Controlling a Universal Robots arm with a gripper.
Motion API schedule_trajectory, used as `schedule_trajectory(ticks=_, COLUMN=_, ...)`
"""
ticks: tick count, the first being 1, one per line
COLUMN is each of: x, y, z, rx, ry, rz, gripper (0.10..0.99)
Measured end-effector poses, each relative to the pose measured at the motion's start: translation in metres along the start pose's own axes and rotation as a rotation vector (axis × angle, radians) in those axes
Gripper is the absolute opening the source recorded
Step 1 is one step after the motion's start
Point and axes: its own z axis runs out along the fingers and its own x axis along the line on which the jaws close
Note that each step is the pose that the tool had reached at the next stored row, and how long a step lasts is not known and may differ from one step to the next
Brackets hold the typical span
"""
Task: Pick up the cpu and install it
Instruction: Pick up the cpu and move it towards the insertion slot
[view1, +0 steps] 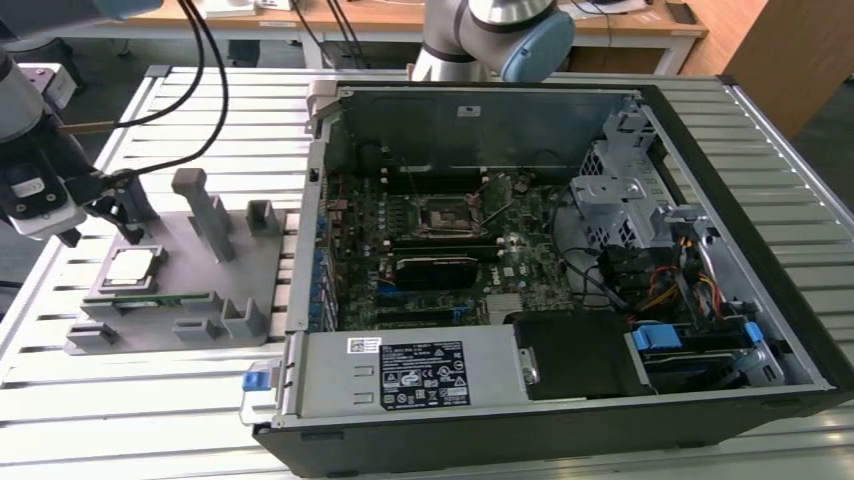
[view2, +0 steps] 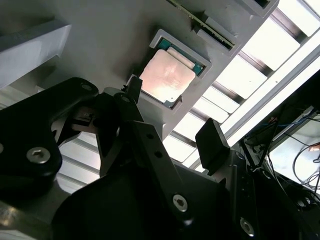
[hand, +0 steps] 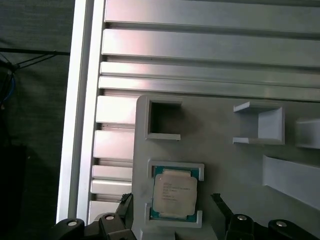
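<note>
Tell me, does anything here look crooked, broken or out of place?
Nothing stands out. The chip lies flat and square in its pocket in the grey holder, the open gripper hangs above it, and the computer case simply has its side off.

Silvery-white cpu (hand: 173, 192) with green edging; plain grey fixture (hand: 230, 165); silver ribbed table (hand: 200, 50); black gripper (view1: 102, 236).
</note>
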Motion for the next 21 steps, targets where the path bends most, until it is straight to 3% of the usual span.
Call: schedule_trajectory(ticks=21, x=-0.0006, y=-0.0017, z=0.0247, rx=-0.006, ry=0.0009, rz=0.001, gripper=0.706)
